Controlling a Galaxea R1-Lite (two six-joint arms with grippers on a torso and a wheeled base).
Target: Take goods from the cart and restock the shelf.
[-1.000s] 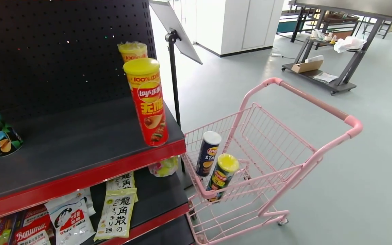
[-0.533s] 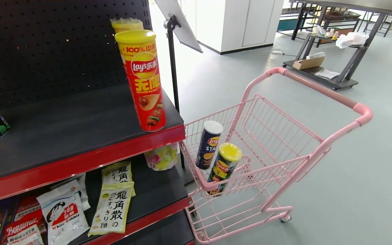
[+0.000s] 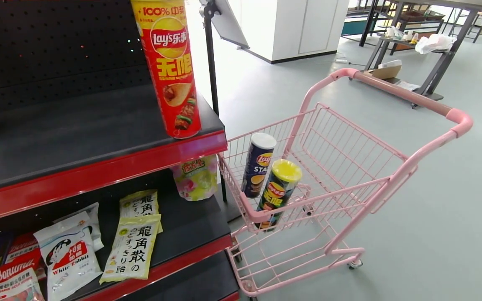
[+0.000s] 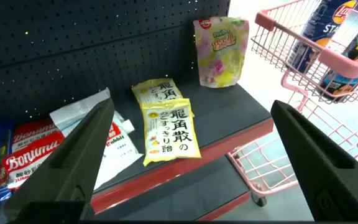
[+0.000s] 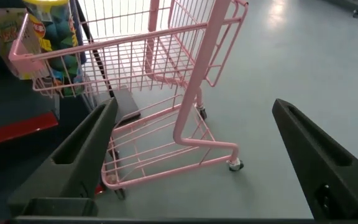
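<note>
Pink cart (image 3: 262,216) with two chip cans (image 3: 257,167); left jaws agape before snack bags (image 4: 169,127), right jaws agape before cart wheel (image 5: 234,165).

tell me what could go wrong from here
The red can stands at the front edge of the top shelf, so a bump while placing another might knock it off. The blue can and the yellow-lidded can sit side by side in a corner of the cart; lifting one could tip the other. The cart is on wheels and may roll if pushed.
</note>
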